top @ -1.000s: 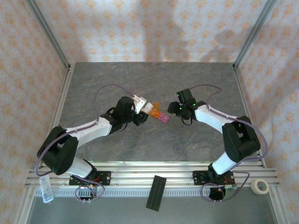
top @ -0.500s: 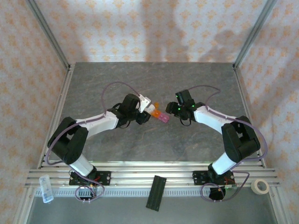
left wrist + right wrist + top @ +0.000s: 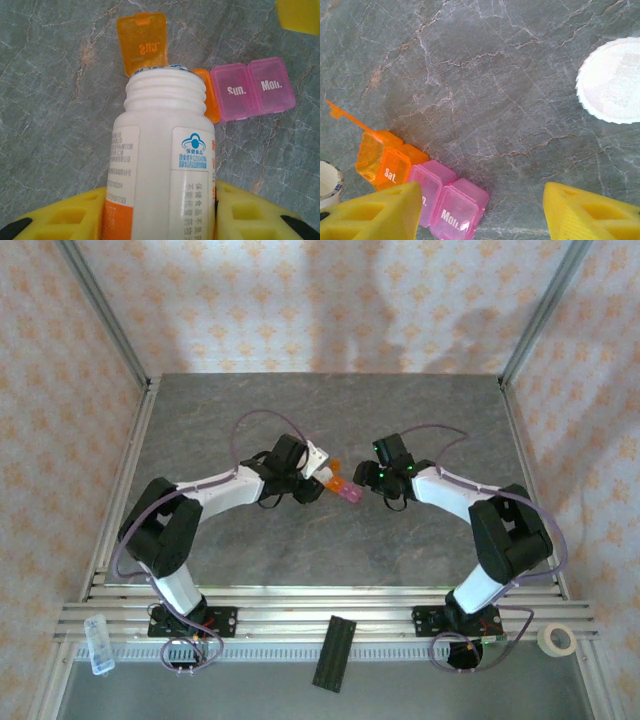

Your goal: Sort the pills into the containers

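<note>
The containers (image 3: 341,486) lie mid-table as a short strip with an orange end (image 3: 385,162) and two shut pink compartments (image 3: 252,90) marked Sun. and Mon. One orange lid (image 3: 141,40) stands open. My left gripper (image 3: 165,200) is shut on a white pill bottle (image 3: 165,150), uncapped, whose mouth sits over the open orange compartment. In the top view the left gripper (image 3: 305,468) is at the strip's left end. My right gripper (image 3: 482,210) is open, close beside the pink end, with bare table between its fingers. No pills are visible.
The bottle's white ribbed cap (image 3: 612,80) lies on the table to the right of the strip. Off the table, by the front rail, are a black strip (image 3: 335,652), a tape roll (image 3: 556,639) and a clear plastic item (image 3: 98,643).
My left arm has reached further right, carrying the bottle up to the orange end of the strip. The right gripper has edged slightly left towards the pink end.
</note>
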`<move>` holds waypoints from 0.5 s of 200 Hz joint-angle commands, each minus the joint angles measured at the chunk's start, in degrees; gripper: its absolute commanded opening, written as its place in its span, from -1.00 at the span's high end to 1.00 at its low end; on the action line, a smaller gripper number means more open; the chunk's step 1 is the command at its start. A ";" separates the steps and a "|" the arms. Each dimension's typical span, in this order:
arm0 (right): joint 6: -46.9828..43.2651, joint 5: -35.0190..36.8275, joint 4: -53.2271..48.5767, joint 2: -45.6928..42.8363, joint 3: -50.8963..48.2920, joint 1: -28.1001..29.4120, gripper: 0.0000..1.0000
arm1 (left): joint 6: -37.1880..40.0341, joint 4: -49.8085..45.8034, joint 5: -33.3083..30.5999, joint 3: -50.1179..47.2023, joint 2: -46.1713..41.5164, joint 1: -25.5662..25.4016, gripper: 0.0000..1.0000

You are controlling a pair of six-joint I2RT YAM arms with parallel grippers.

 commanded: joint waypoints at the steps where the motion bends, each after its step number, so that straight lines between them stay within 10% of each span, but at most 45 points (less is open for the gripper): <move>1: 0.58 1.01 0.45 0.87 0.22 0.48 -0.29 | 1.67 -5.41 -1.72 3.37 1.61 0.38 1.00; 100: 0.82 1.25 0.43 1.84 0.47 0.99 -0.29 | 2.55 -16.35 -3.15 10.75 5.88 0.38 1.00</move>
